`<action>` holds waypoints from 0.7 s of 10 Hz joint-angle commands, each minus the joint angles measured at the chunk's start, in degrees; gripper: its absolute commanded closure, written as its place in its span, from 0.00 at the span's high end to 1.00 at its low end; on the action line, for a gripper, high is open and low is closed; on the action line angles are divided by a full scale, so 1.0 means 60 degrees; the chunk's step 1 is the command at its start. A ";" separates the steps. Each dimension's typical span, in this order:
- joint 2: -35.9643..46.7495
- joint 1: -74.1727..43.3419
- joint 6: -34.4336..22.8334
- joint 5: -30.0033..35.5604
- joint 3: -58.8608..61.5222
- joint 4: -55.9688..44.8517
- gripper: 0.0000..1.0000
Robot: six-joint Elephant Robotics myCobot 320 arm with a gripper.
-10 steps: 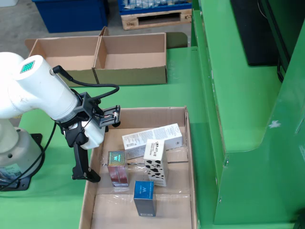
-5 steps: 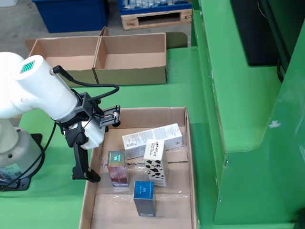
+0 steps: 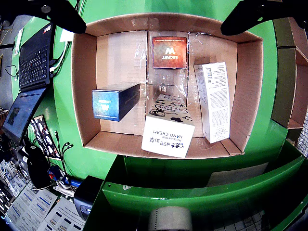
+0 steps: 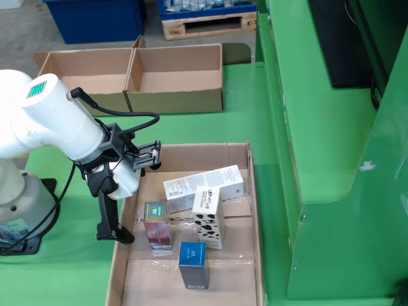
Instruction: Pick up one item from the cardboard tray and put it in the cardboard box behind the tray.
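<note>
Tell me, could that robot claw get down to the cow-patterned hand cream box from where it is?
Probably yes. The gripper hangs open above the tray, and the hand cream box stands with its top uncovered. The long white box leans close behind it, which might crowd one finger.

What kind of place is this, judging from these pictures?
Probably an industrial workshop or warehouse test cell: a green-painted metal workbench, a wooden pallet on concrete floor, and an open black laptop beside the brown cardboard tray.
</note>
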 commanded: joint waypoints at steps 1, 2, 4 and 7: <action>-0.0216 0.0159 0.0099 -0.0049 0.0743 -0.0030 1.00; -0.0482 0.0187 0.0134 -0.0040 0.1061 -0.0079 1.00; -0.0840 0.0186 0.0143 -0.0007 0.1490 -0.0192 1.00; -0.1571 0.0178 0.0084 0.0171 0.2112 -0.0302 1.00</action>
